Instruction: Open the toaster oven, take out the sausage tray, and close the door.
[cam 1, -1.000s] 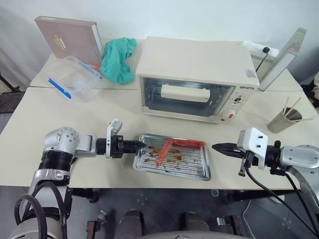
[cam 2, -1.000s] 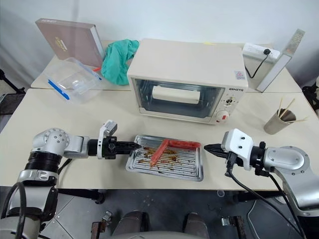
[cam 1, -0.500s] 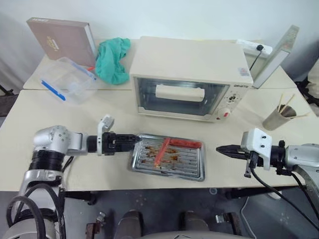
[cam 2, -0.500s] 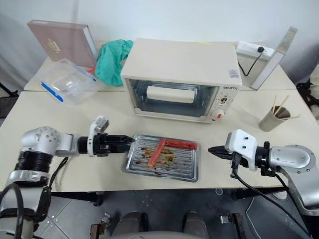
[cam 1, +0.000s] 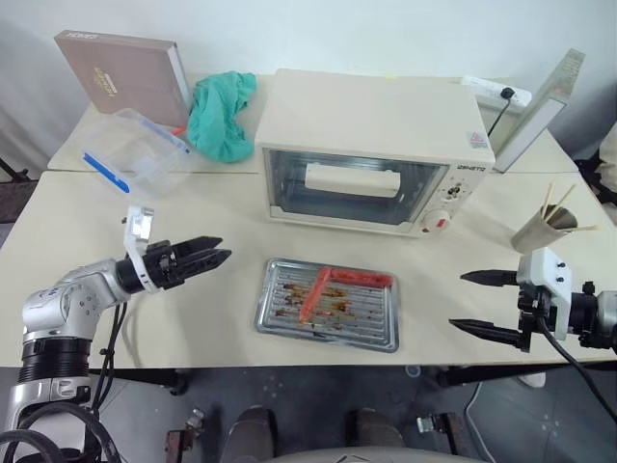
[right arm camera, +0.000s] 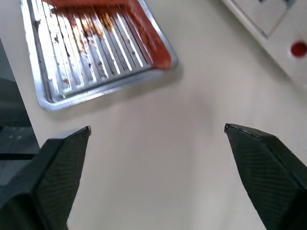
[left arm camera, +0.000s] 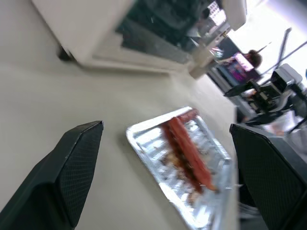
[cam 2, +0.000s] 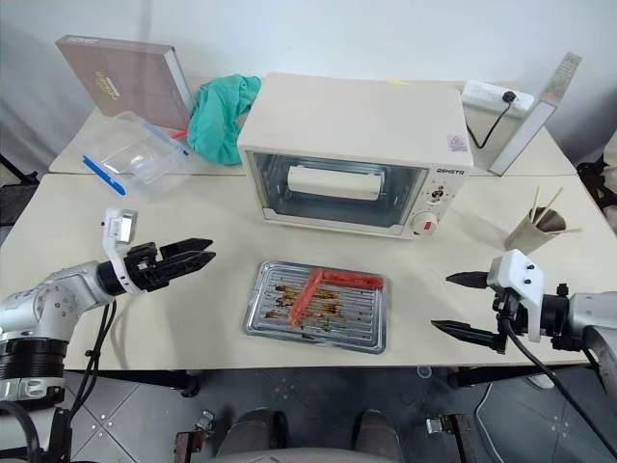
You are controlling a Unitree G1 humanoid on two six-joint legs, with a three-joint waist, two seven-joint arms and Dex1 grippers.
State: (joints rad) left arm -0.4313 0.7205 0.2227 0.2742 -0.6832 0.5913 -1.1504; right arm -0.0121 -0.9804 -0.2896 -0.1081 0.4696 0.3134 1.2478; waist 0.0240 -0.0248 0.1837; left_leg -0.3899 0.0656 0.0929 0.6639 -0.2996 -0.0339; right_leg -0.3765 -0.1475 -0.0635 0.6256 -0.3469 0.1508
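Sausage tray [cam 1: 329, 304] lies flat on the desk [cam 1: 87, 217] near its front edge, directly before the toaster oven [cam 1: 374, 145], with red sausages [cam 1: 337, 281] across its ridges. Position suggests it was set there to clear the oven mouth while leaving room at either side for a grasp.

Door [cam 1: 355, 184] stands upright and appears shut against the oven front, its bar handle [cam 1: 353, 179] visible at the glass. On this evidence the removal step looks complete and the closing step likewise.

Left hand [cam 1: 201, 258] hovers off the tray's left end, fingers spread wide, holding nothing. Right hand [cam 1: 480, 302] sits well apart beyond the tray's right end, near the front edge, jaws fully parted and empty.

Both hands stand clear of the tray, consistent with a release on each side.
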